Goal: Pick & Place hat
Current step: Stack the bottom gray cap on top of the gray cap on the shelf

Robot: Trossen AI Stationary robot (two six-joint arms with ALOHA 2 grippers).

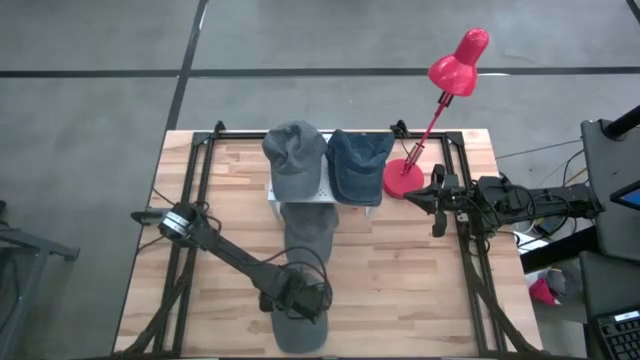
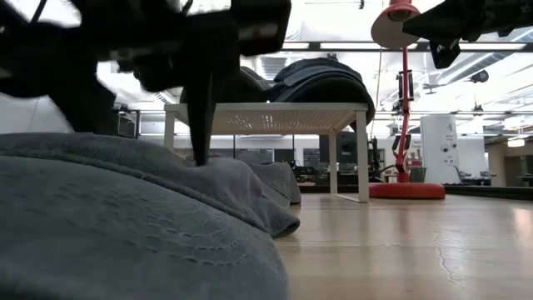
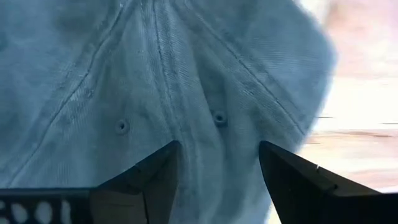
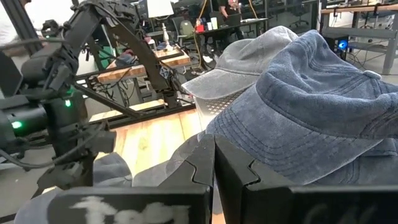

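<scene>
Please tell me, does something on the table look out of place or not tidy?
Slightly. Two caps, grey and blue, sit on the white rack, but two more grey caps lie on the table: one against the rack, another near the front edge under the left gripper.

No text, label or brand can be read in any view. White marks on the wrist housings are too blurred to read.

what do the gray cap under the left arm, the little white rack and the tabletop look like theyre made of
Gray cap: washed cotton twill, matte, going by the woven ribbing, stitched seams and sewn eyelets.
White rack: probably painted metal; thin legs, and a perforated top in the right wrist view.
Tabletop: light wood, butcher-block style, with visible strips and grain and a faint sheen.
</scene>
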